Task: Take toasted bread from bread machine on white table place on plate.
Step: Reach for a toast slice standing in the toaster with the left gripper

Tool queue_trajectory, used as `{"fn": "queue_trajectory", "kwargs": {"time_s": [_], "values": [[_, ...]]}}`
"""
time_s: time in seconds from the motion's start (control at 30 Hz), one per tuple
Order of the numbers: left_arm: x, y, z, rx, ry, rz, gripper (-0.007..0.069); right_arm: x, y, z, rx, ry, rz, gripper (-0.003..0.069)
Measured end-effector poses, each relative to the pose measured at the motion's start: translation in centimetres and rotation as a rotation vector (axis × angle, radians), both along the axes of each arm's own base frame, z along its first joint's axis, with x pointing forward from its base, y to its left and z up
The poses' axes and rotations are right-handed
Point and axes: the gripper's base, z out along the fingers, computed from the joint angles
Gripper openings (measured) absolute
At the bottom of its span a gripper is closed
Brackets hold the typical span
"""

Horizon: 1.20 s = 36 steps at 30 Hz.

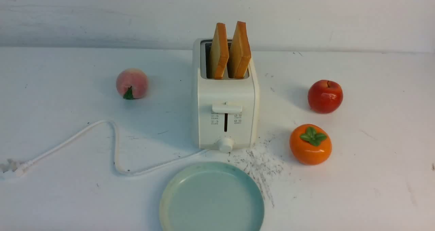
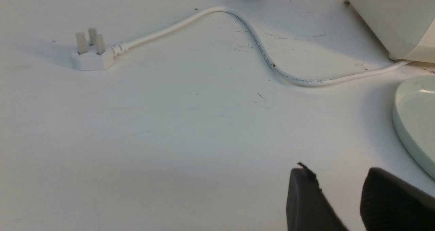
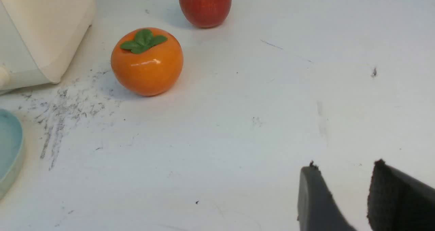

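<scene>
Two slices of toasted bread (image 1: 219, 50) (image 1: 240, 50) stand upright in the slots of the cream-white bread machine (image 1: 225, 112) at the middle of the white table (image 1: 373, 176). In front of it lies the pale mint-blue plate (image 1: 212, 198), with nothing on it; its rim also shows in the wrist views (image 2: 413, 122) (image 3: 8, 149). Neither arm shows in the front view. My left gripper (image 2: 336, 172) hovers open over bare table near the plate's left side. My right gripper (image 3: 344, 168) is open too, over bare table right of the plate. Neither holds anything.
A white power cord (image 1: 112, 146) loops from the bread machine to a plug (image 2: 90, 52) at the left. A peach (image 1: 132, 83) sits left of the bread machine. A red apple (image 1: 325, 96) and an orange persimmon (image 1: 310, 144) sit to its right. Dark specks (image 1: 261, 166) mark the table.
</scene>
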Motion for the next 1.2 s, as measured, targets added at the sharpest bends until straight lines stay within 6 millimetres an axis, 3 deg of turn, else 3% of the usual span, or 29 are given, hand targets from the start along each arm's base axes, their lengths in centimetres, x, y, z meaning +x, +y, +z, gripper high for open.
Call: {"fn": "queue_trajectory", "kwargs": {"time_s": [0.87,1.2], "values": [[0.1,0.1,0.1,0.015,-0.019,0.002,0.0239,0.0,0.0,0.0,0.0,0.0,0.0,0.024],[0.4,-0.1,2.7,-0.364,-0.256,0.049,0.0239,0.0,0.0,0.0,0.0,0.0,0.0,0.024]]}}
